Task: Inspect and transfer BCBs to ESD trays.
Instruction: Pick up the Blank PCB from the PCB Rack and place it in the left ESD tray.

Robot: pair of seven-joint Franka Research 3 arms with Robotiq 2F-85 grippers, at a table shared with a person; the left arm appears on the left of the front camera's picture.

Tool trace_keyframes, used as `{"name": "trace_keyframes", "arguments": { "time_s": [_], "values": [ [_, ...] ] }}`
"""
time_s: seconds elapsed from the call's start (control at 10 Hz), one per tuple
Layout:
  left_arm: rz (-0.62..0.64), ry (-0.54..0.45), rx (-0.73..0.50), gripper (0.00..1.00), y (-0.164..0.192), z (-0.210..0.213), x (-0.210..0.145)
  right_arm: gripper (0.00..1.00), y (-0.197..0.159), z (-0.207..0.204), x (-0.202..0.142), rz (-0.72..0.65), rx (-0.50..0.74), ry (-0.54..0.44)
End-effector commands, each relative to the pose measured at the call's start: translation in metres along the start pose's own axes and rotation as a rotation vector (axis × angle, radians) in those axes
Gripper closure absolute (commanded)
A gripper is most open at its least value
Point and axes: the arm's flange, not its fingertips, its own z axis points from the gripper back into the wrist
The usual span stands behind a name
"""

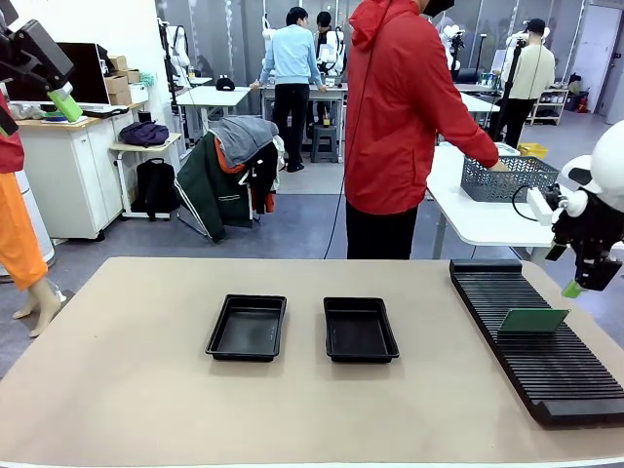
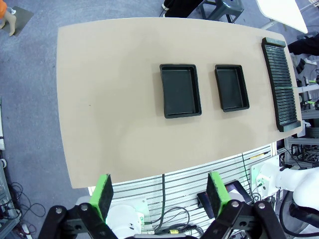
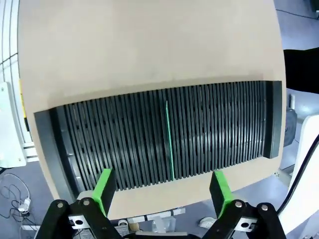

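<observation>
Table [image 1: 127, 390] cropped in front; rack [image 3: 224, 129] holds BCB [image 3: 168, 139] edge-on.

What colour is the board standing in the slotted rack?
The board is green, best seen in the front view.

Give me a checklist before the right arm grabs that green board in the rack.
1. Opening of right tool: ok, open.
2. Aim at board: ok, its edge sits between the fingers.
3. Stance of board in rack: ok, upright in a slot.
4. Room in left tray and right tray: ok, both empty.
5. Whereabouts of person's hand: ok, off at the basket.
6. Condition of board's surface: cannot tell.
</observation>
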Motion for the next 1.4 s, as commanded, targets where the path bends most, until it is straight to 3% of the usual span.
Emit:
{"name": "trace_keyframes", "arguments": {
  "time_s": [0.0,1.0,1.3],
  "values": [
    [0.001,0.000,0.000,0.00,0.000,0.000,-0.001,0.00,-0.005,-0.023,-0.012,0.029,-0.024,0.016],
    [0.001,0.000,0.000,0.00,0.000,0.000,-0.001,0.00,-0.028,-0.118,-0.024,0.045,-0.008,0.012],
    [0.001,0.000,0.000,0.00,0.000,0.000,-0.001,0.00,-0.020,-0.107,-0.022,0.025,0.007,0.045]
  ]
}}
